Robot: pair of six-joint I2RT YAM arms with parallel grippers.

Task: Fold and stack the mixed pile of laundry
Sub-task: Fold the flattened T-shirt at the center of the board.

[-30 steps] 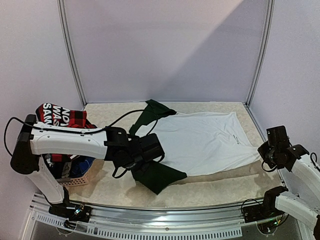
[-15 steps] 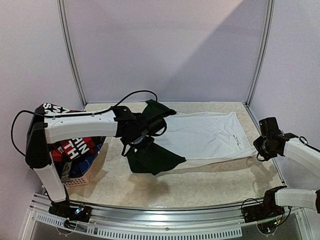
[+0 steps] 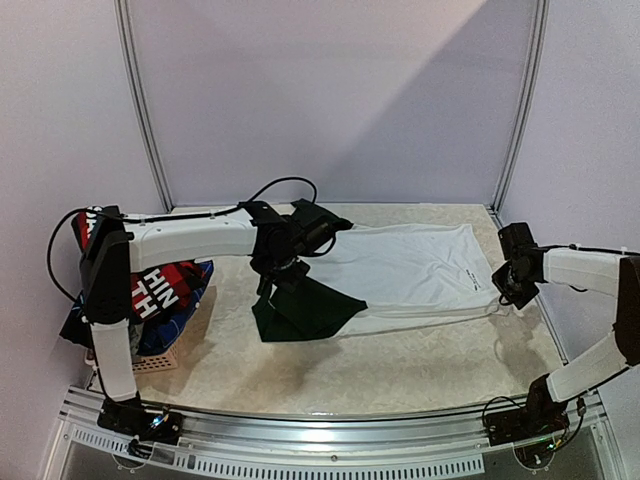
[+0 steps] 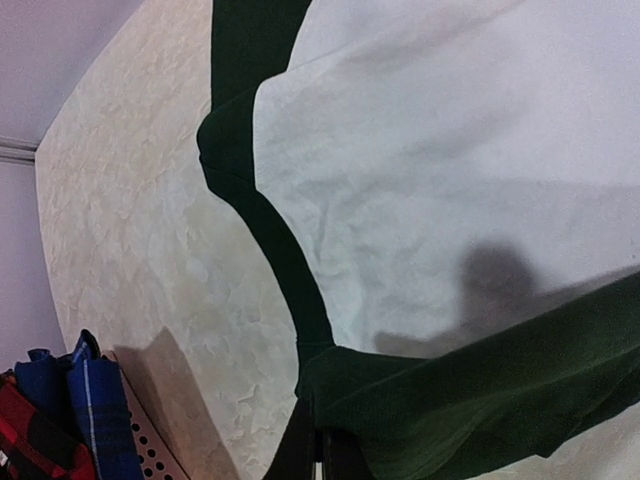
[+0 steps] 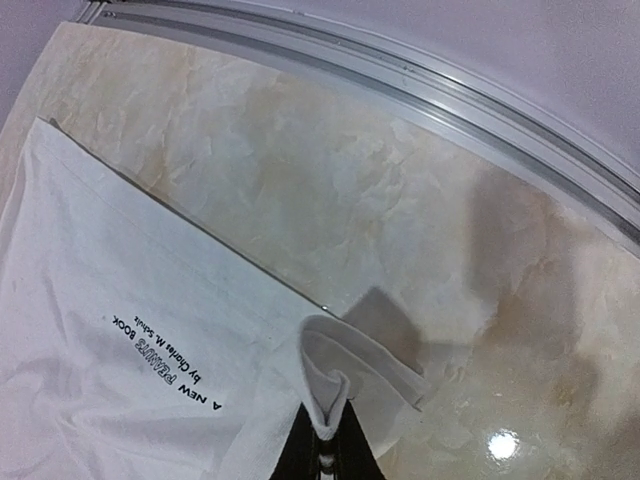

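Observation:
A white T-shirt with dark green sleeves lies spread on the table, small black lettering near its hem. My left gripper is shut on the near green sleeve, holding it over the shirt; the wrist view shows the pinched sleeve and green collar band. My right gripper is shut on the shirt's near hem corner, held just above the table. The other green sleeve lies at the back. The rest of the laundry pile sits in the basket at left.
A small pinkish woven basket stands at the near left, holding the red-black plaid shirt with white lettering and blue plaid pieces. Metal frame posts and white walls enclose the table. A rail runs along the table's right edge.
My left gripper has carried the near green sleeve from the front of the table back over the shirt. My right gripper has moved inward with the hem corner, folding the near edge.

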